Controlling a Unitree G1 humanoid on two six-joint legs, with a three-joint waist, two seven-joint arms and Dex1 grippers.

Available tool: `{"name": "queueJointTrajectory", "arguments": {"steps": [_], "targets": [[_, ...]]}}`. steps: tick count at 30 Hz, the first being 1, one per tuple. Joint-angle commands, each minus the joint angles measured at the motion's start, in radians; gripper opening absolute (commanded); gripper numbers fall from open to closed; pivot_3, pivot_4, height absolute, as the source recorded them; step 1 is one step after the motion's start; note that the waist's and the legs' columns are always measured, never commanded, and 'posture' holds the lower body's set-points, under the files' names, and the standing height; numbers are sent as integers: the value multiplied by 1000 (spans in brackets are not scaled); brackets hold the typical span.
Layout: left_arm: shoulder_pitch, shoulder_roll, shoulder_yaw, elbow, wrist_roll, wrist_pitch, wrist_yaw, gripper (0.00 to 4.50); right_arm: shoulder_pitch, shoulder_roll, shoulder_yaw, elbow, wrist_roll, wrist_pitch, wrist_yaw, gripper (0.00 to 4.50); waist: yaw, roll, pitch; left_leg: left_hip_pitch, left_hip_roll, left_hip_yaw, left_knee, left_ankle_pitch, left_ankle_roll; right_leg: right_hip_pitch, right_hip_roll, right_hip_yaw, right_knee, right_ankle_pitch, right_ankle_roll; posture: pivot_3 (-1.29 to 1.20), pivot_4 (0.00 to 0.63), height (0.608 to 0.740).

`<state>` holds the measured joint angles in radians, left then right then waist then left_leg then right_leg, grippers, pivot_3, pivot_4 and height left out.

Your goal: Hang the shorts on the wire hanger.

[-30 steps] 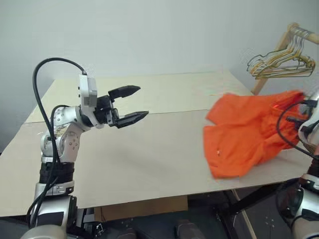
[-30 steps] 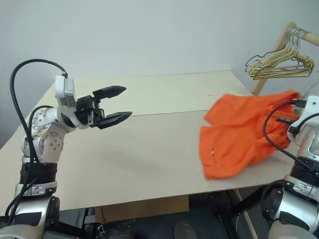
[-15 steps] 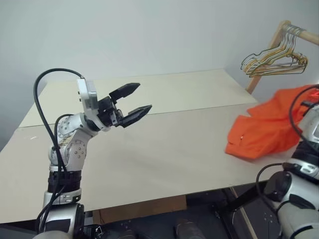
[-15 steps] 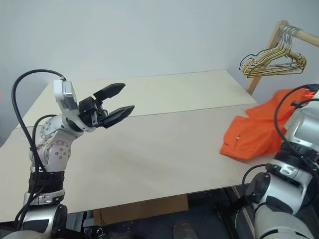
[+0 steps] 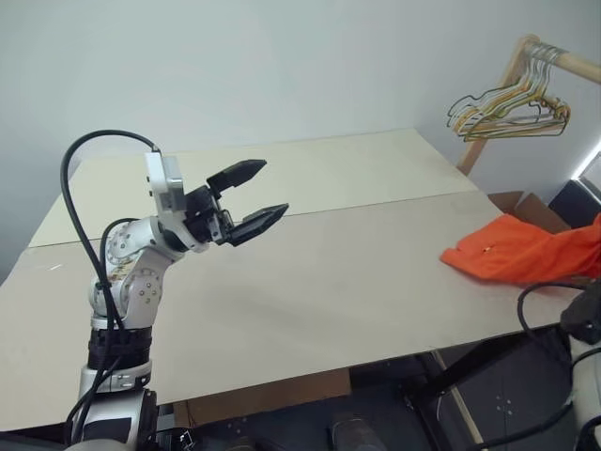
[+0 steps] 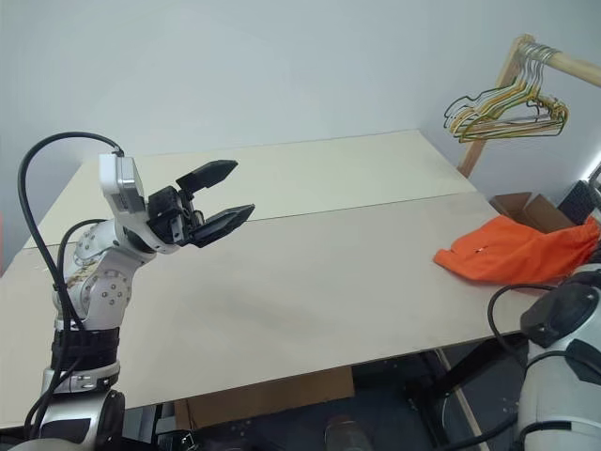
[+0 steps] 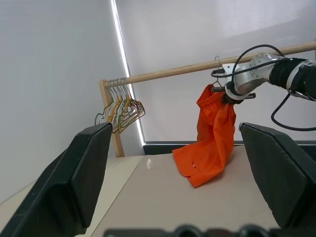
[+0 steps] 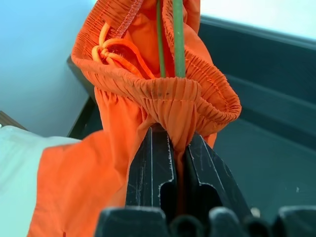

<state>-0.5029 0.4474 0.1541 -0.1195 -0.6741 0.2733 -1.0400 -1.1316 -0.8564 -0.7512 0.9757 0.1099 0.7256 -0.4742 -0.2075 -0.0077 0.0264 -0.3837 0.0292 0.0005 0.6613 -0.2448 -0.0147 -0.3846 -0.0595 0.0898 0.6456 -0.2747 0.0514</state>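
Across the lower frame of the left eye view, desk (image 5: 310,282) is carrying one end of the shorts (image 5: 526,258) at right edge. Left wrist view: shorts are hanging from right hand (image 7: 228,96), which is pinching the gathered waistband tight beside the wire hanger (image 8: 170,37). At left, left hand (image 5: 258,197) is hovering above the desk, fingers spread wide, holding nothing.

Orange shorts (image 7: 213,133) hanging lifted by the waistband

Their lower end is trailing on the table edge; wire hanger (image 8: 177,34) is poking up from the gathered waistband.
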Motion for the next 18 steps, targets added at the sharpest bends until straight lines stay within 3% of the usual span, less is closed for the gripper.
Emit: {"name": "queueJointTrajectory", "arguments": {"steps": [1,15,18], "targets": [[-23,3,-11,-15,-13,-10,-24,4460,-54,-44,-19,68,54,-89,-32,0,0,0,0,0,0,0,0,0,0,0,0,0,0,0,0,-159,0,740],[-12,-12,-10,-43,-67,-14,-66,4460,-32,-43,57,138,108,-74,-77,0,1,0,0,0,0,1,0,0,0,0,0,1,-2,0,1,-157,0,740],[-10,-13,-9,-49,-84,-11,-72,4500,-9,-28,142,84,69,-77,-55,895,1,0,0,0,0,1,0,0,0,0,0,1,-2,0,1,-157,0,740]]}}
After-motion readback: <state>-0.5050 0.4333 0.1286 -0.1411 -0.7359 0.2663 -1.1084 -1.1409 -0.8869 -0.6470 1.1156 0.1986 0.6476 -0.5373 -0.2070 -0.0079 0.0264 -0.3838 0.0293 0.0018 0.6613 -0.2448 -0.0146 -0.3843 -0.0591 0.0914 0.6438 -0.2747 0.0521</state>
